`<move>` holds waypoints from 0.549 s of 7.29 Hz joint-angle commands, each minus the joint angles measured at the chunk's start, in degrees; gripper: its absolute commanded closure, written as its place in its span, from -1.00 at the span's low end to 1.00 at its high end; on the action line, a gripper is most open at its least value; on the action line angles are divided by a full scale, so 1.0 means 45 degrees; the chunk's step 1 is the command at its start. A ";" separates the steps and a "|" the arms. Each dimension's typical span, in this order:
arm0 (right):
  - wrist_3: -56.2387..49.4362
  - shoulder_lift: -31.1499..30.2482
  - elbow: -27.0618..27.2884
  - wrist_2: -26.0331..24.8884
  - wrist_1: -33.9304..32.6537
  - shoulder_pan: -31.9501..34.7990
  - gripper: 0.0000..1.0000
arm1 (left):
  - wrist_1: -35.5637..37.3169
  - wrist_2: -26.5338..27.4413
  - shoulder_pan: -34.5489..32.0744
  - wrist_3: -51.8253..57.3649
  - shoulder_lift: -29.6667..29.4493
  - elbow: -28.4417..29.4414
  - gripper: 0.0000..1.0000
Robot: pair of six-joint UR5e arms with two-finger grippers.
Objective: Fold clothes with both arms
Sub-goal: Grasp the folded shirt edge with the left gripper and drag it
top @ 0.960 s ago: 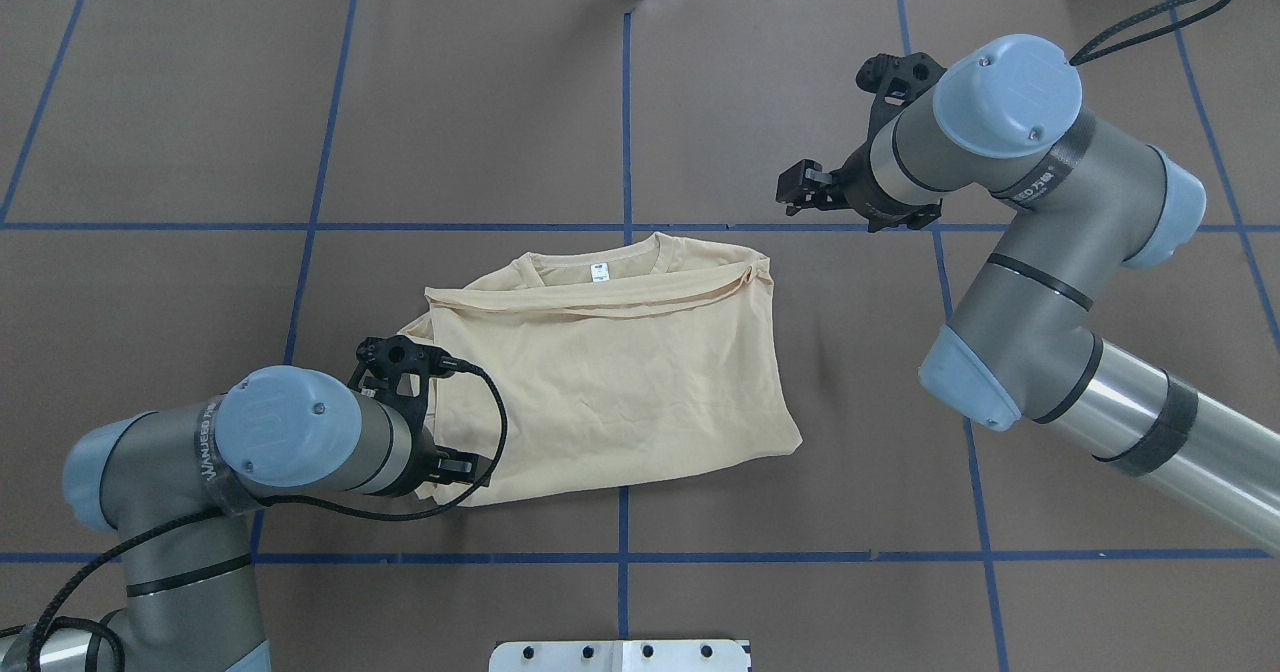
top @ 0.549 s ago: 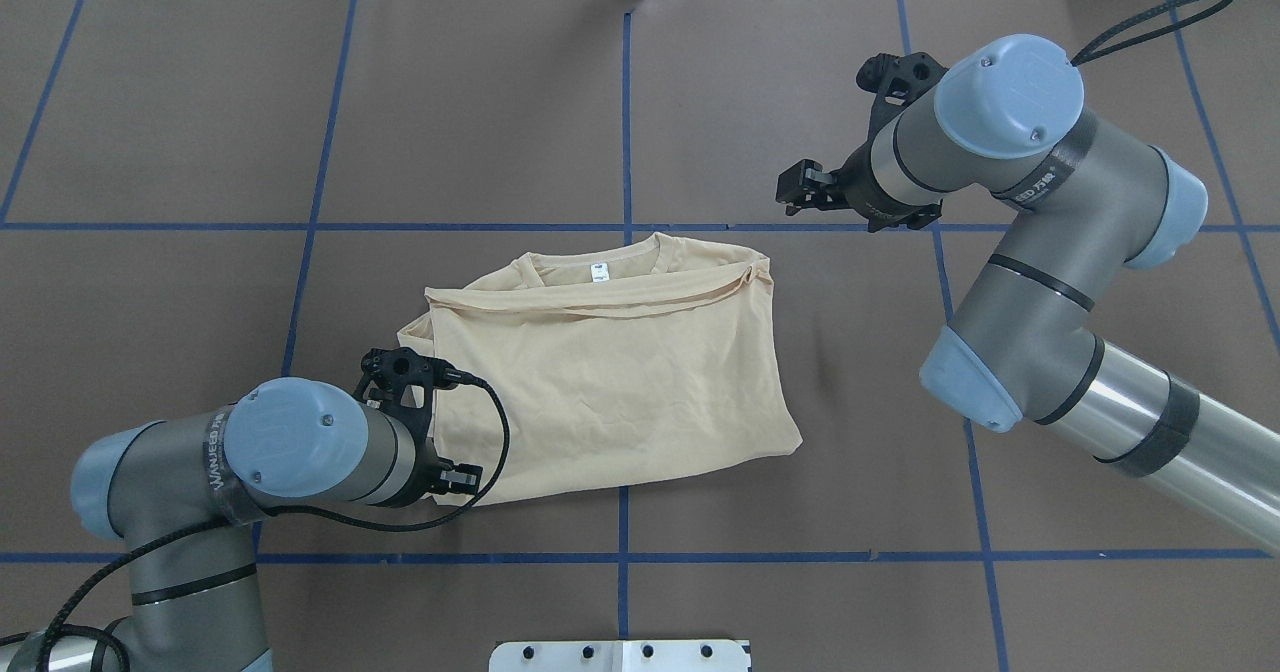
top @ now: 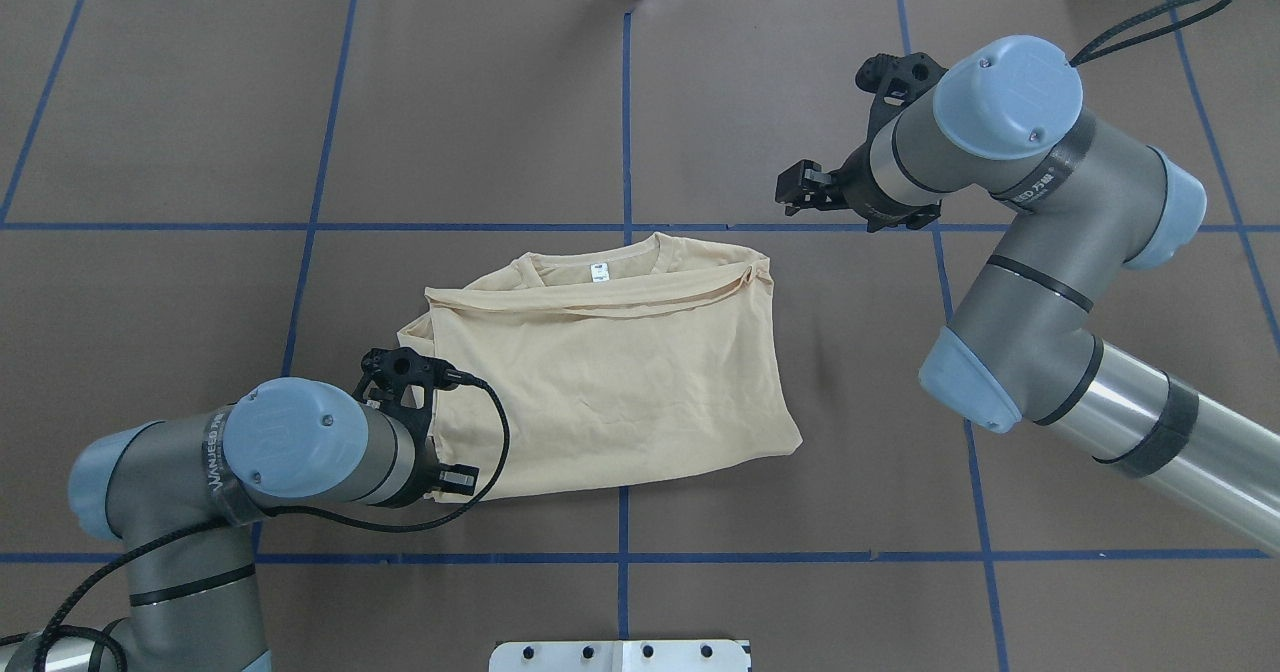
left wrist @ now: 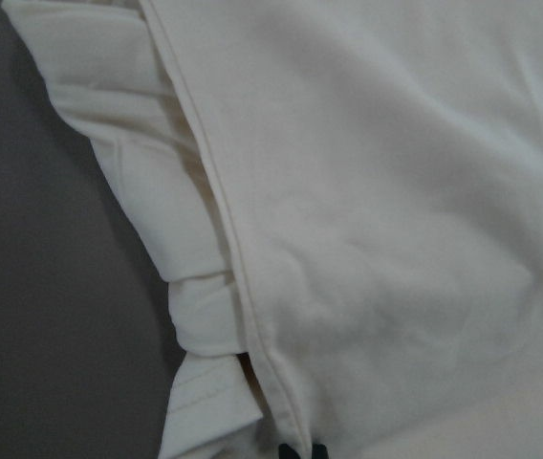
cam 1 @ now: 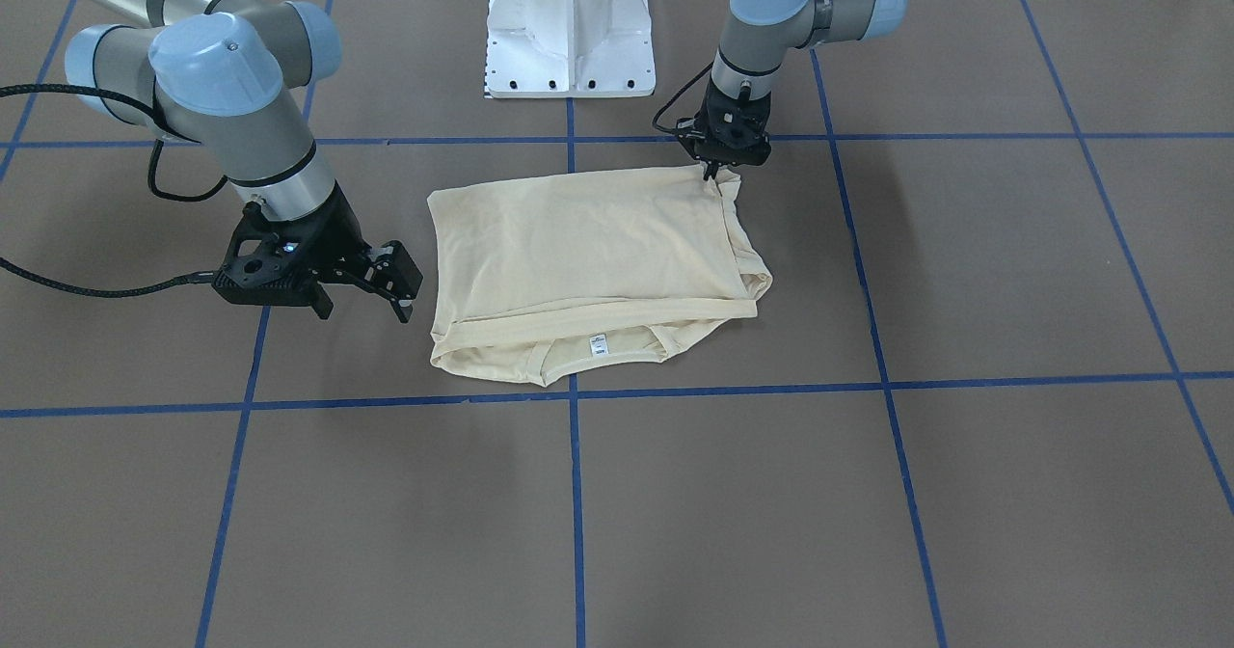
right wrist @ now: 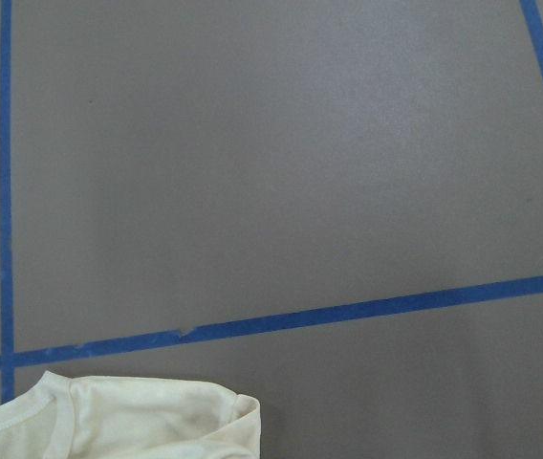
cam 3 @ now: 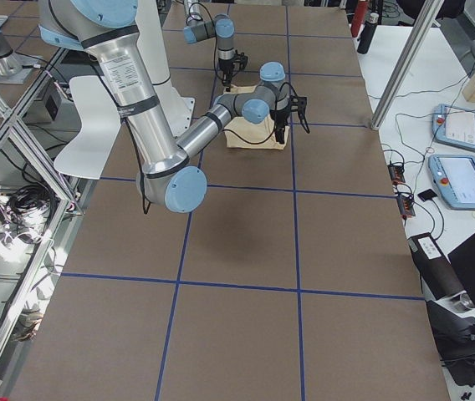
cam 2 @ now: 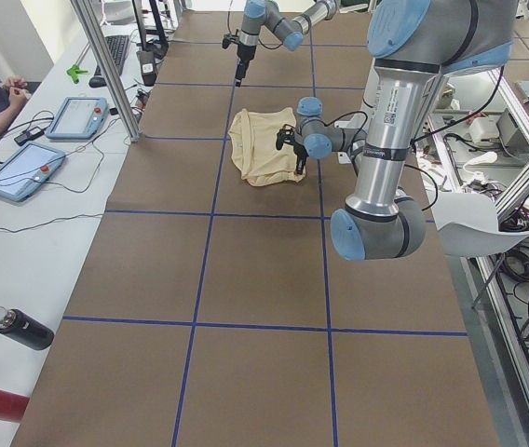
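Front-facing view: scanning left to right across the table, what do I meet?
right gripper → cream T-shirt → left gripper, which is down on the shirt's right-hand corner on the robot's side.

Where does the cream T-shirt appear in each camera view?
Front-facing: T-shirt centre.
Overhead: T-shirt centre.
Exterior left: T-shirt upper middle.
Exterior right: T-shirt upper middle.
Left wrist: T-shirt fills right.
Right wrist: T-shirt bottom-left corner.
Landmark: blue tape line by its collar.

Brown table [top: 480,102], blue tape grid [top: 626,102], white base mount [cam 1: 571,31]; possibly two tablets [cam 2: 22,171].
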 commanded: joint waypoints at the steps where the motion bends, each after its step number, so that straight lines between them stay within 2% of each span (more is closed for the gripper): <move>1: 0.0000 0.0020 -0.0028 -0.0008 0.0035 -0.0013 -1.00 | 0.0818 0.0016 -0.1154 0.1616 -0.0070 0.0095 1.00; 2: 0.0000 0.0040 -0.0047 -0.0008 0.0035 -0.0032 -1.00 | 0.1134 0.0210 -0.2051 0.2637 -0.0187 0.0501 1.00; 3: 0.0000 0.0059 -0.0067 -0.0008 0.0035 -0.0033 -1.00 | 0.1118 0.0908 -0.2834 0.3865 -0.0652 0.1433 1.00; 4: 0.0000 0.0098 -0.0106 -0.0008 0.0054 -0.0033 -1.00 | 0.1021 0.1282 -0.3886 0.4960 -0.1972 0.3105 1.00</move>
